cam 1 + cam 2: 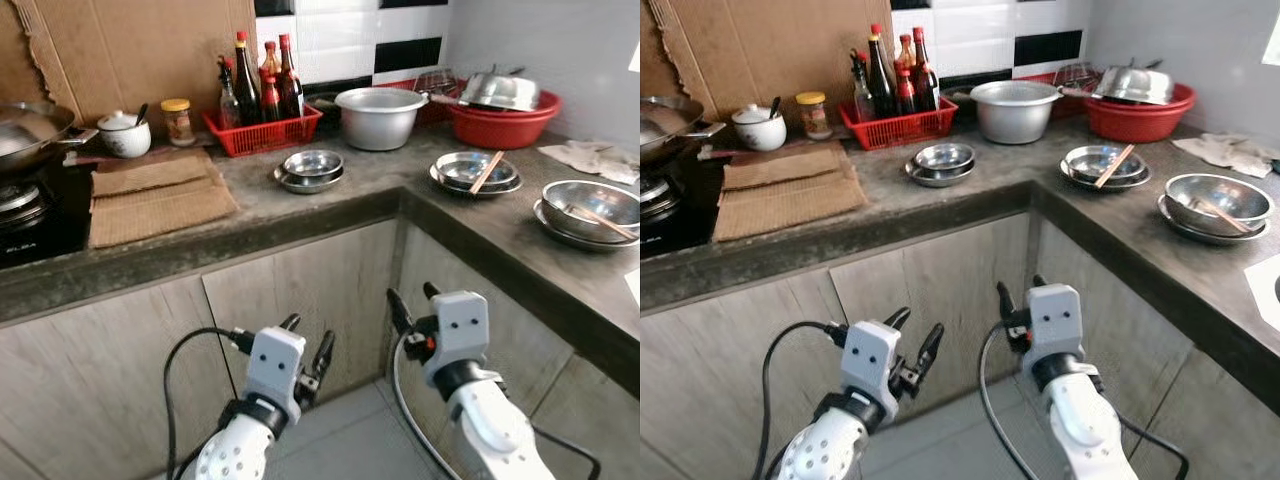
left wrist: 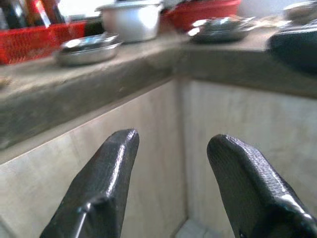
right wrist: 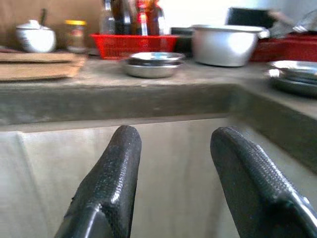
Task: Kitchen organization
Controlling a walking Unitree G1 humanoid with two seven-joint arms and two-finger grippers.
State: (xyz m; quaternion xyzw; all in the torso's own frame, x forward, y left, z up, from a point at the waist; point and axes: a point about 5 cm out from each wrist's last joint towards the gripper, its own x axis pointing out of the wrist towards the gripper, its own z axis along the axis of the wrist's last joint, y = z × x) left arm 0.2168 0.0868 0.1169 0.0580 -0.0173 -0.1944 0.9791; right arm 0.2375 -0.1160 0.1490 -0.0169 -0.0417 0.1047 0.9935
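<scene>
While both arms are waiting low before the cabinet doors, the left gripper (image 1: 308, 352) and right gripper (image 1: 414, 302) are spreading their fingers, holding nothing; the steel bowls (image 1: 311, 169) are sitting above and beyond the fingertips, on the counter (image 1: 330, 205).

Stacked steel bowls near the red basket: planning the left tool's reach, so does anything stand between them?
Yes. The left tool hangs open below counter height, so the concrete counter edge lies between it and the stacked steel bowls.
</scene>
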